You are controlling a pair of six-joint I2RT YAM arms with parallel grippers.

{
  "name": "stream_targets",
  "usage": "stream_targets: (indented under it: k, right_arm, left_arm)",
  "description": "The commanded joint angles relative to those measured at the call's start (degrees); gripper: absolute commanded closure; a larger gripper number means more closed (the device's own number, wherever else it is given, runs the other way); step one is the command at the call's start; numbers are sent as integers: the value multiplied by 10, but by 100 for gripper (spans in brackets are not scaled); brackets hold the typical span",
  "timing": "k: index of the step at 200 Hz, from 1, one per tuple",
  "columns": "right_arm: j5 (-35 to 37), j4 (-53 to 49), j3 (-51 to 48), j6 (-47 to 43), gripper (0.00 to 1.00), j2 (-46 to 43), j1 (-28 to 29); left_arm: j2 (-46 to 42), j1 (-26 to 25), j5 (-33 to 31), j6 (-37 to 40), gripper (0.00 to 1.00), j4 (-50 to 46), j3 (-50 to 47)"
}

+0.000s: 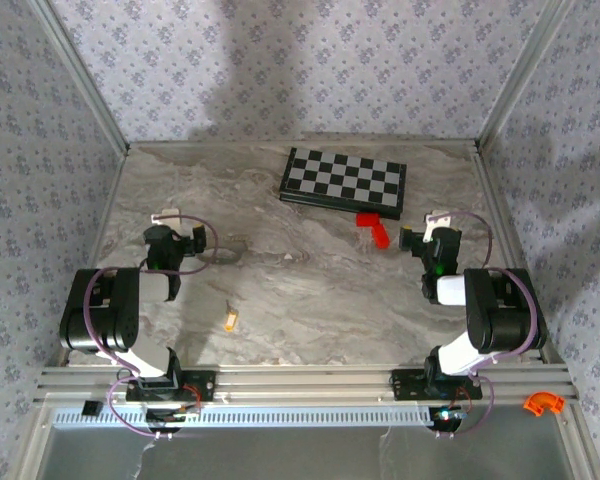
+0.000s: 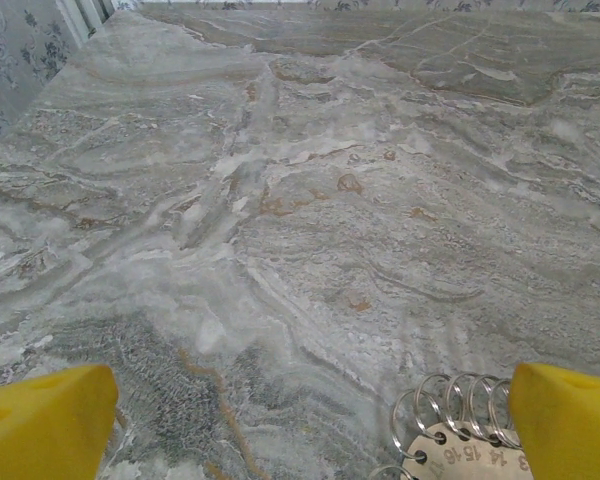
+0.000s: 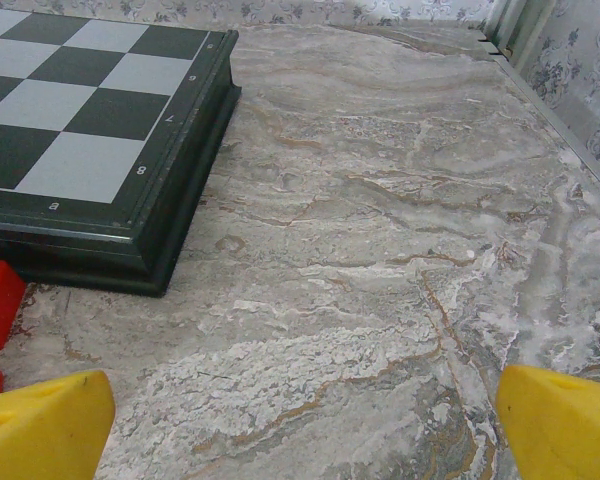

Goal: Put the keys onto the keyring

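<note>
The marbled bench is flat, hard and mostly bare, walled in by patterned panels on three sides, so I have plenty of room to sweep low. At the far middle lies the chessboard, with the red block just beside its near edge. Both sit well apart from the work, though my right jaws hang near them, and in the right wrist view the board's corner and the block are at the left.

My right jaws are spread wide, yellow pads at either side with nothing between them. My left jaws are spread too, pads apart and holding nothing.

The keyring, a cluster of thin silvery loops with small numbered tags, lies flat on the bench. It is low in the left wrist view, just beside my right-hand pad, so it is off to one side of the gap and not centred in it.

The key lies on open bench closer to my bases than the left jaws, well apart from the ring. Its long axis runs roughly near to far. I judge my left arm the nearer one for both.
</note>
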Motion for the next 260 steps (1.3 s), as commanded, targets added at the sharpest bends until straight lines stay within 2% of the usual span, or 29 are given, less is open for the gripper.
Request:
stream_targets:
  k: [1, 156, 169, 200, 225, 240, 260]
  right_arm:
    - [2, 13, 5, 10, 0, 5, -2]
    - [1, 15, 3, 10, 0, 4, -2]
    - [19, 4, 7, 11, 0, -5, 2]
    - [46, -82, 23, -11, 1, -79, 28]
    - [98, -125, 30, -33, 0, -134, 76]
    - [113, -172, 45, -7, 0, -170, 100]
    - [167, -265, 75, 49, 0, -208, 134]
  left_arm:
    - [1, 3, 9, 2, 0, 9, 4]
    - [0, 3, 9, 3, 0, 10, 3]
    - [-3, 3, 9, 3, 0, 9, 5]
    - [-58, 2, 23, 7, 0, -113, 47]
    - [-122, -11, 6, 6, 0, -210, 67]
    - [-164, -32, -23, -8, 0, -273, 80]
    - [-218, -61, -10, -33, 0, -347, 95]
